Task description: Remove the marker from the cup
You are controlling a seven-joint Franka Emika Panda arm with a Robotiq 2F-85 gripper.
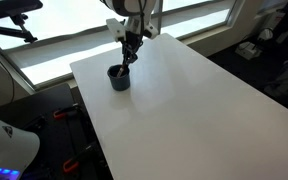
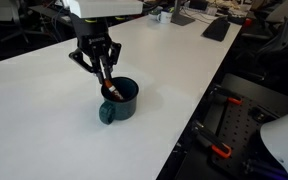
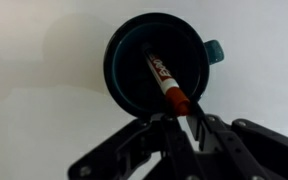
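The dark teal cup (image 1: pixel 119 79) stands on the white table near its far left part. It also shows in the other exterior view (image 2: pixel 126 103) and in the wrist view (image 3: pixel 122 62), where a small teal handle nub sticks out. The reddish-orange marker (image 3: pixel 161 74) leans inside the cup, its red upper end at the rim (image 2: pixel 111 90). My gripper (image 2: pixel 106 77) hangs straight over the cup. Its fingertips (image 3: pixel 174 113) are closed in on the marker's upper end. In the exterior view from farther off, the gripper (image 1: pixel 130 56) is just above the cup.
The white table (image 1: pixel 184 110) stretches wide around the cup. Its edge (image 2: pixel 189 120) runs close to the cup's left. Beyond the edge are dark floor, robot base parts and office desks with clutter (image 2: pixel 214 25).
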